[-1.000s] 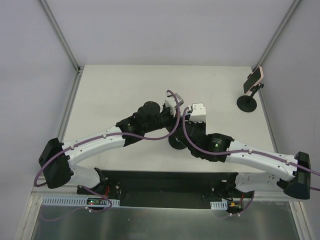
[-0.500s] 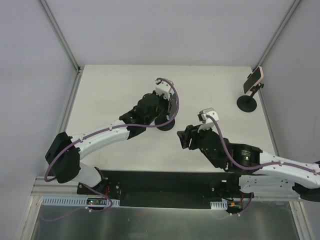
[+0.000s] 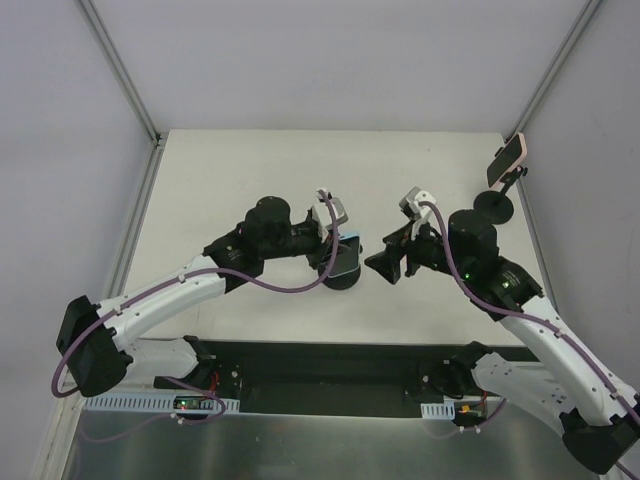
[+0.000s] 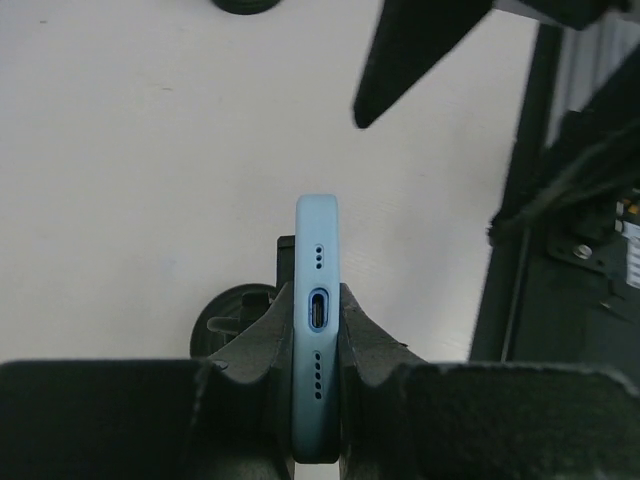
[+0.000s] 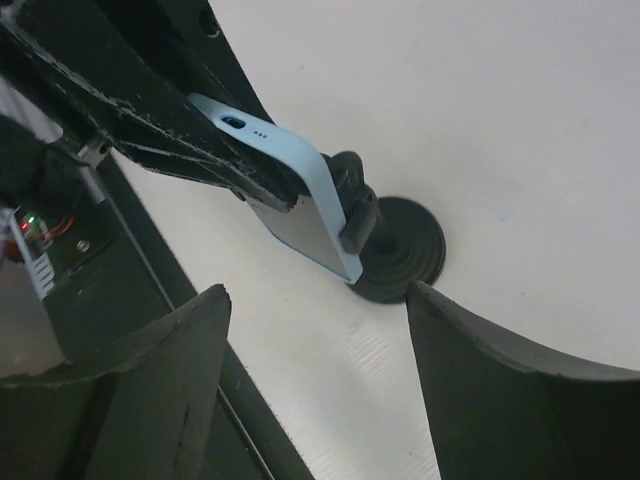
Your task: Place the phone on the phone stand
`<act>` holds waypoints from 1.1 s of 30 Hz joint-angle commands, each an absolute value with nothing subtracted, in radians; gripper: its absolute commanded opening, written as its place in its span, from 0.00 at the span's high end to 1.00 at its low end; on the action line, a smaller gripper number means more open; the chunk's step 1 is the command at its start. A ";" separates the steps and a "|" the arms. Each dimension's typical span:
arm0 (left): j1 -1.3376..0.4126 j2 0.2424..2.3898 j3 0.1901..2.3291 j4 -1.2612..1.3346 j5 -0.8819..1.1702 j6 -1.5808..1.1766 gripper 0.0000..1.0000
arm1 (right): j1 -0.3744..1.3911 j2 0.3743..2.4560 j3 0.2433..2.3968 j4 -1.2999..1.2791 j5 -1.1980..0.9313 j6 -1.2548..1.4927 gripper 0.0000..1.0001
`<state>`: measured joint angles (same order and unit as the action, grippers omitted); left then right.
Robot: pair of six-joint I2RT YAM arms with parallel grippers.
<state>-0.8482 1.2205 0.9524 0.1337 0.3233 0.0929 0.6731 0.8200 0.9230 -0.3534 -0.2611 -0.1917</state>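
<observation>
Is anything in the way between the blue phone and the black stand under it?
No, nothing visible. The left gripper holds the phone right at the stand's cradle; the open right gripper sits off to the side.

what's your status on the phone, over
Left pincer shut on the blue phone, its end at the clamp of the stand. Right pincer open, close by, touching nothing. Nothing in the way.
</observation>
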 commanded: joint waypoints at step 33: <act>-0.815 1.183 0.782 0.479 0.718 0.181 1.00 | 0.904 0.899 0.667 0.094 -0.136 0.038 1.00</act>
<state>-0.7795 1.1824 0.8257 0.2768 0.8165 0.1352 0.7643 0.9543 0.7078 -0.0589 -0.5163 -0.2852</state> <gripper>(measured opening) 0.122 0.308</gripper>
